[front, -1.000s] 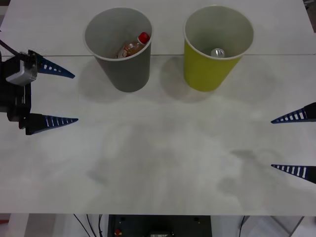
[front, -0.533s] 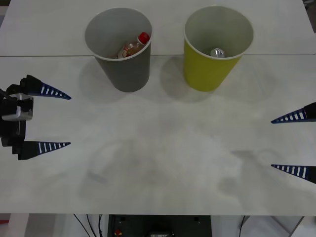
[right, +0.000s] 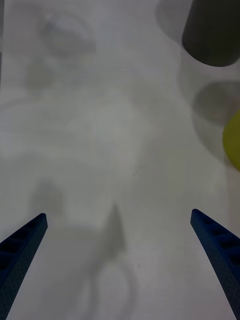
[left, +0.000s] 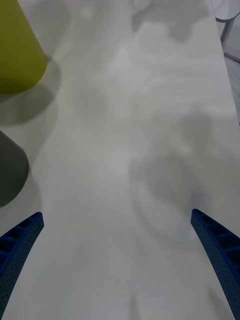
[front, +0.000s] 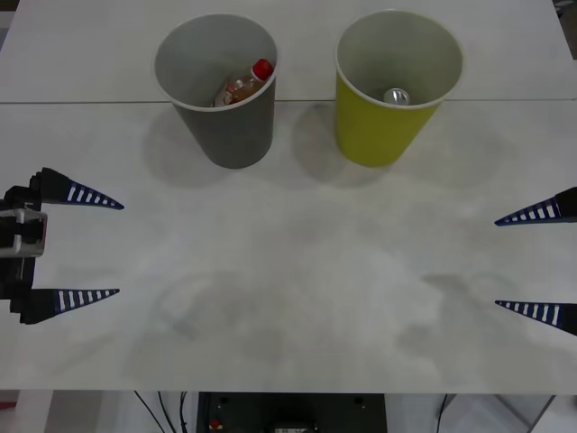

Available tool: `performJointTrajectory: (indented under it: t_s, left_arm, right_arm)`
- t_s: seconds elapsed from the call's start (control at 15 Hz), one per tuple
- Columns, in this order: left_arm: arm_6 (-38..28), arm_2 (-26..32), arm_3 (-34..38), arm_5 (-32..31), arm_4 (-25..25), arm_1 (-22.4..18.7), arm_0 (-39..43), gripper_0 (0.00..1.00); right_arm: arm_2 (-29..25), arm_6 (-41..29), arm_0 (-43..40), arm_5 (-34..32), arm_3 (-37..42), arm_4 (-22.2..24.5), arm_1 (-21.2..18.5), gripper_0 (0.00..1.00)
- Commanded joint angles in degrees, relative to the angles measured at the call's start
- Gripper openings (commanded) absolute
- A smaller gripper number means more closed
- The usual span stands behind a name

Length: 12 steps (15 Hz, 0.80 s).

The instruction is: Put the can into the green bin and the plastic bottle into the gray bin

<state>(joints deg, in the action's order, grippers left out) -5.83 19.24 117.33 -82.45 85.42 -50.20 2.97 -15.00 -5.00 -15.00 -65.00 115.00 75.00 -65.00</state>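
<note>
Red-capped bottle (front: pixel 242 86) sitting in the gray bin (front: pixel 216 90), can (front: pixel 398 96) in the green bin (front: pixel 397 86), both far ahead of the wide-open left gripper (front: pixel 86 245), which is withdrawing empty while the right gripper (front: pixel 534 262) is idling open: sorting appears complete.

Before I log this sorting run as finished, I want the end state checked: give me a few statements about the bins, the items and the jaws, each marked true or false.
1. The plastic bottle lies inside the gray bin. True.
2. The can stands on the table beside the green bin. False: it sits inside the green bin, silver top up.
3. The left gripper holds the bottle. False: its jaws are open and empty, at the table's left edge.
4. The right gripper is open with nothing between its jaws. True.
5. The gray bin has tipped over. False: both bins stand upright, side by side.
</note>
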Motion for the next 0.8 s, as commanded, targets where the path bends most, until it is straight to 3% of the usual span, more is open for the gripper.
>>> performJointTrajectory:
  t_s: [0.07, 0.8]
  left_arm:
    - [1.26, 0.97, 0.00, 0.36, -0.78, -1.04, 2.57, 1.00]
    - [1.79, 2.20, -0.08, 3.87, 0.19, -2.10, 7.49, 1.00]
  right_arm:
    - [0.00, 0.00, 0.00, 0.00, 0.00, 0.00, 0.00, 1.00]
    - [0.00, 0.00, 0.00, 0.00, 0.00, 0.00, 0.00, 1.00]
